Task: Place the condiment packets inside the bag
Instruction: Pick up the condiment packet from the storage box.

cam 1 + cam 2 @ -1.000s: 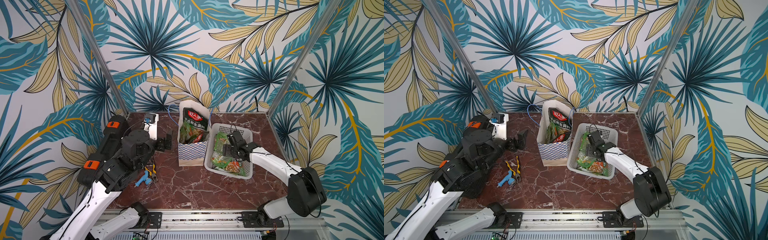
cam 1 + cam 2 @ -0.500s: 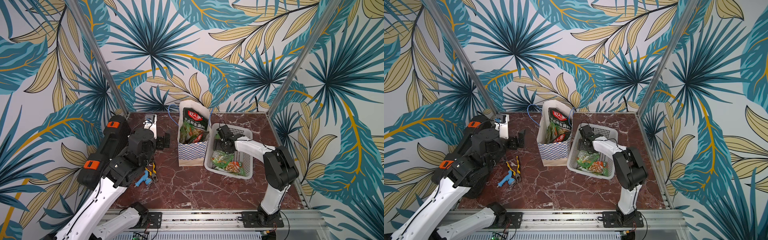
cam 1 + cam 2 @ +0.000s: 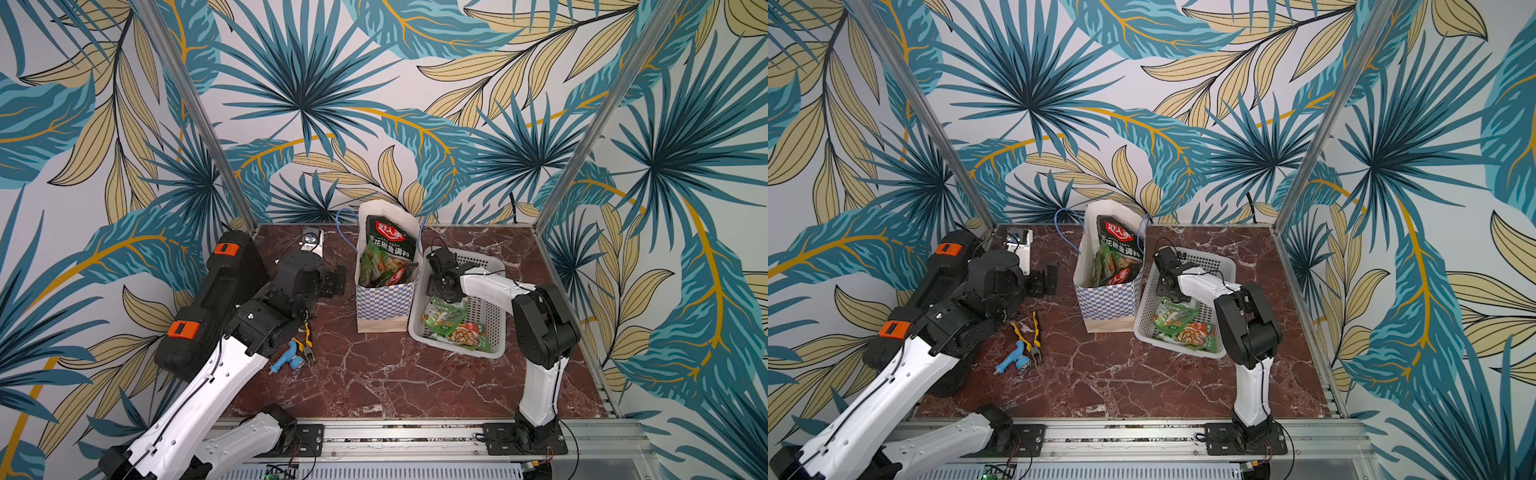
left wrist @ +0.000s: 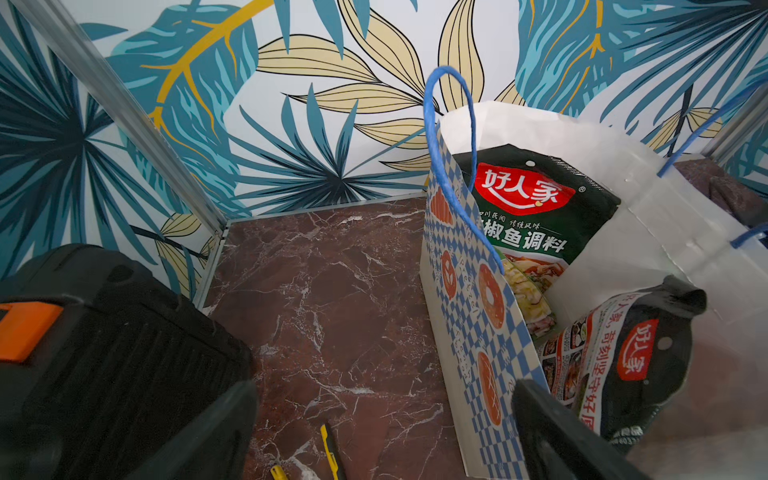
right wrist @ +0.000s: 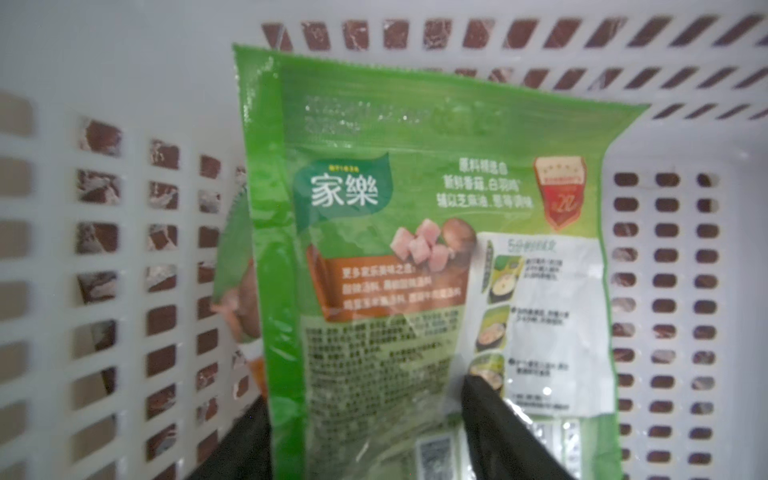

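The blue-and-white checkered bag (image 3: 386, 303) (image 3: 1106, 299) (image 4: 469, 291) stands upright mid-table. Inside it are two dark condiment packets (image 3: 390, 241) (image 4: 532, 208) and some green ones (image 3: 374, 266). More green packets (image 3: 457, 330) (image 3: 1185, 332) lie in the white basket (image 3: 457, 349) (image 5: 124, 124) to its right. My right gripper (image 3: 446, 297) (image 3: 1177, 297) (image 5: 365, 390) reaches down into the basket, its fingers pressed on the near end of a bright green packet (image 5: 415, 228), which wrinkles between them. My left gripper (image 3: 336, 280) (image 4: 384, 388) is open and empty, just left of the bag.
A black case with orange latches (image 3: 216, 299) leans at the left edge. Yellow-handled pliers (image 3: 307, 345) and a blue tool (image 3: 286, 359) lie beside my left arm. A small white part of my left arm shows at the back left. Aluminium posts mark the back corners.
My right gripper moved from the middle of the basket towards its back end near the bag, and its jaws narrowed onto the green packet. The left arm shifted only slightly.
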### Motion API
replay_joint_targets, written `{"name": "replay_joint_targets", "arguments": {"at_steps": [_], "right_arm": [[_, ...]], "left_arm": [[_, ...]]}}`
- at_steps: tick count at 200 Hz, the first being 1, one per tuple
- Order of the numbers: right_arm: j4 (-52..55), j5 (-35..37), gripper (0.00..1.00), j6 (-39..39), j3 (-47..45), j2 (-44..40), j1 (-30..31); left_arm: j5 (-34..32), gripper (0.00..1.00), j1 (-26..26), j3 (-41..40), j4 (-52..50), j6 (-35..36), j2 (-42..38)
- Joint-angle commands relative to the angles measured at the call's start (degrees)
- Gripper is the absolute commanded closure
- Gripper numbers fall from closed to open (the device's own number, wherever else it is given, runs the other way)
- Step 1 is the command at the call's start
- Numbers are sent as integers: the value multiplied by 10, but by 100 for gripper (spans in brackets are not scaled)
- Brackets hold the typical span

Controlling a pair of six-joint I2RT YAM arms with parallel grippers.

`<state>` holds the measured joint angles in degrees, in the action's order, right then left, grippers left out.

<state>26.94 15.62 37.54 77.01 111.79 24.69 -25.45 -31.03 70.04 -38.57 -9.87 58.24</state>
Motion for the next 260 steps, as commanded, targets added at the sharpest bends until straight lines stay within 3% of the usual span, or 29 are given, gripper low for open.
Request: {"name": "replay_joint_targets", "arguments": {"at_steps": [1, 86, 133, 208, 260], "right_arm": [[5, 5, 52, 1, -25, -37, 0], [4, -2, 100, -21, -84, -150, -1], [4, -29, 100, -50, -118, -246, -1], [-88, -65, 100, -123, -191, -500, 17], [-209, -238, 100, -152, -183, -590, 22]], "left_arm": [[9, 0, 3, 9, 0, -1, -6], [18, 2, 3, 11, -2, 7, 2], [18, 3, 3, 9, 0, 8, 4], [1, 3, 3, -3, 14, 15, -15], [-1, 3, 3, -5, 17, 17, -16]]}}
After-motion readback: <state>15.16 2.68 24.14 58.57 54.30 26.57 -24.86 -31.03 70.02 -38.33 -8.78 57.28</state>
